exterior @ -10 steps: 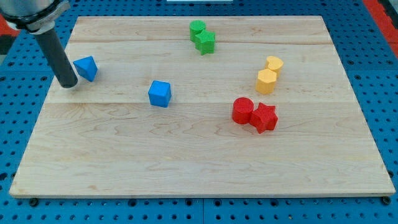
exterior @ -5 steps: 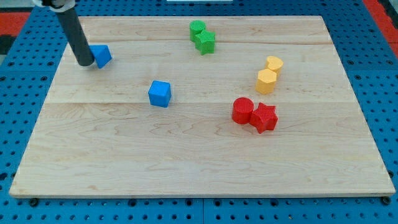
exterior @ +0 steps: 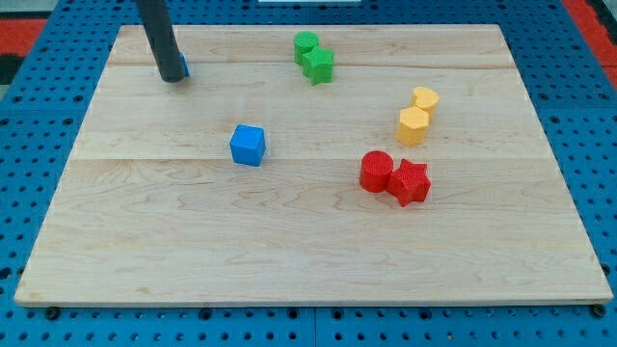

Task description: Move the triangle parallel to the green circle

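My tip rests on the board near the view's top left. The blue triangle is almost wholly hidden behind the rod; only a thin blue sliver shows at the rod's right edge. The green circle sits at the view's top centre, touching a green star just below and right of it. The sliver lies far to the left of the green circle, slightly lower in the view.
A blue cube sits left of centre. A yellow heart-like block and a yellow hexagon stand at the right. A red circle and red star touch below them. The wooden board lies on a blue pegboard.
My tip has moved up and to the right, pushing the blue triangle with it toward the view's top. The triangle is now mostly hidden behind the rod. Other blocks have not moved.
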Tool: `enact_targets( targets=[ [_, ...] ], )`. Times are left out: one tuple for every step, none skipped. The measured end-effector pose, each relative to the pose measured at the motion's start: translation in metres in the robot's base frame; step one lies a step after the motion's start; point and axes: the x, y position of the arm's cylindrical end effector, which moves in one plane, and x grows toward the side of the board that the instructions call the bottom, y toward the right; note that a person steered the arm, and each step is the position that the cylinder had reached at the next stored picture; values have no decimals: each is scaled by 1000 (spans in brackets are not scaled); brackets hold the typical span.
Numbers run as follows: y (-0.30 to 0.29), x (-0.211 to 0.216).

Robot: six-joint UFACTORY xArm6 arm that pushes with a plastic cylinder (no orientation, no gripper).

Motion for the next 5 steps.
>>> enact_targets(
  targets=[
    [-10,-17],
    [8,-15],
    [7,-13],
    [26,-10],
    [74,-7]
  ],
)
